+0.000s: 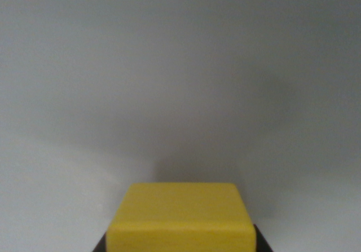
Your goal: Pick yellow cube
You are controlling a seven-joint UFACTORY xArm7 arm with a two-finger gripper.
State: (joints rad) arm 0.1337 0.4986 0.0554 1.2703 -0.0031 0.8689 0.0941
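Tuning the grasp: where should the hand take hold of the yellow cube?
Grip the yellow cube on its two flat side faces, the wrist view's left and right, coming from above; dark fingertips already flank both lower corners.

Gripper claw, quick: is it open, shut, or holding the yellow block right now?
Gripper: cannot be told. Only dark bits show on each side of the yellow cube at the wrist view's bottom edge; whether they press on it is unclear.
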